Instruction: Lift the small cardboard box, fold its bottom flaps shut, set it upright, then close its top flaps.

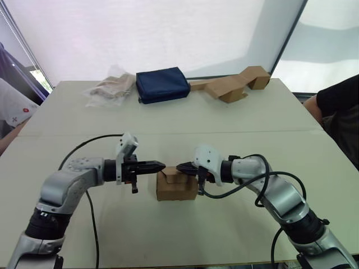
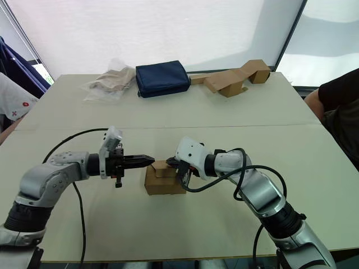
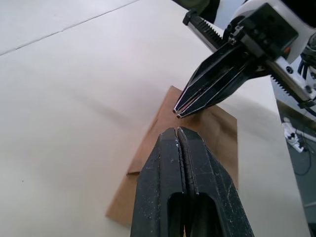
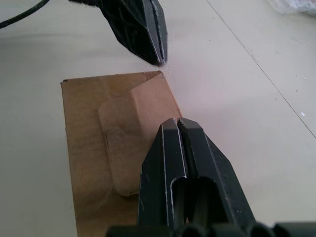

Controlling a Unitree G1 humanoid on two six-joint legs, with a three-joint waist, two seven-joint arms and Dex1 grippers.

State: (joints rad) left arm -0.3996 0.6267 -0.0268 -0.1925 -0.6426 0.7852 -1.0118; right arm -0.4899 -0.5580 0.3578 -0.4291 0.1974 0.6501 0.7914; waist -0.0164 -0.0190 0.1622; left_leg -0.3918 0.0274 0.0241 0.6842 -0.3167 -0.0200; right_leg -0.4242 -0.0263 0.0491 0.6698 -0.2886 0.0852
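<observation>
Two pincers are hovering nose to nose right over the small cardboard box (image 1: 176,186), and both are pinched fully closed with nothing held between the fingers. The left pincer (image 1: 159,166) is coming in level from the robot's left, the right pincer (image 1: 182,167) from the right, tips near each other but apart, just above the box's top. Closed tips like that are probably meant as pokers for pushing flaps rather than for grabbing anything.

Down below, the box is sitting on the counter (image 1: 235,140) near the front, between the two arms. In the right wrist view one flap (image 4: 129,133) is lying folded over the top and bulging a little, so it looks like the arms are working on the flaps, though which end this is can't be told.

Way off at the back edge, well apart from the action, a navy pouch (image 1: 162,84), a crinkly plastic bag (image 1: 110,87) and a cluster of cardboard pieces (image 1: 233,84) are lying. A person's arm (image 1: 331,103) is showing at the right edge.
</observation>
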